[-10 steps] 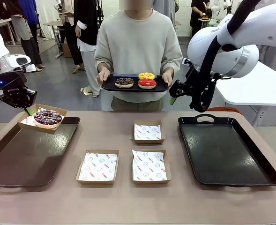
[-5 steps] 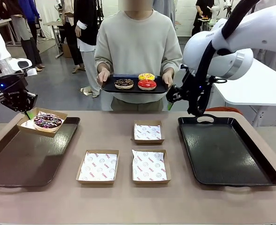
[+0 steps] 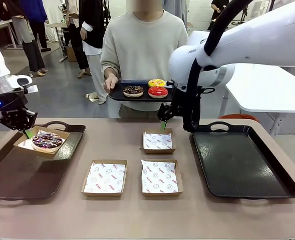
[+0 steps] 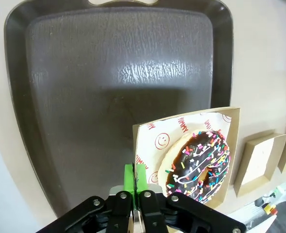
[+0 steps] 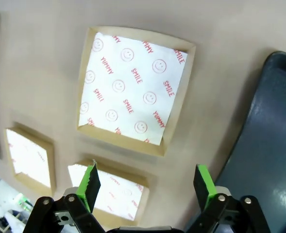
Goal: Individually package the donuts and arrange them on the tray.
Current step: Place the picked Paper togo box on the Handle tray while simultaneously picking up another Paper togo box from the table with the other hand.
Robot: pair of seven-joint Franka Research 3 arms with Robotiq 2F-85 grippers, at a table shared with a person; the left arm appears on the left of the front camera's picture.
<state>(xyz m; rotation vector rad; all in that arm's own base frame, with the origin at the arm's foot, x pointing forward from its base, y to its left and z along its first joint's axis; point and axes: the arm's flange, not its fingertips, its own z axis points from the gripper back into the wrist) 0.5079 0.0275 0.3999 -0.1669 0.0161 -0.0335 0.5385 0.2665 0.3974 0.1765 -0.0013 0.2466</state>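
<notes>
One sprinkled donut (image 3: 47, 140) is boxed, the left gripper (image 3: 26, 131) pinching its box (image 3: 58, 148) onto the frame-left tray (image 3: 27, 175). The right gripper (image 3: 163, 120) gapes above the empty boxes (image 3: 157, 141), and three donuts (image 3: 158, 91) remain unpacked.

The right arm (image 3: 247, 40) hides the held tray's (image 3: 118, 96) 3 o'clock end; the left claw (image 4: 135, 171) covers the box's (image 4: 232, 131) 10 o'clock edge.

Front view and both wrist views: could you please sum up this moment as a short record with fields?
Left claw: shut on the edge of the box holding the sprinkled donut, over the brown tray, at its far end
Right claw: open, above the far empty box
Other empty boxes: two, nearer the robot
Black tray: on the table's right side
Person: holds a dark tray with a chocolate donut, yellow donut and red donut
</notes>
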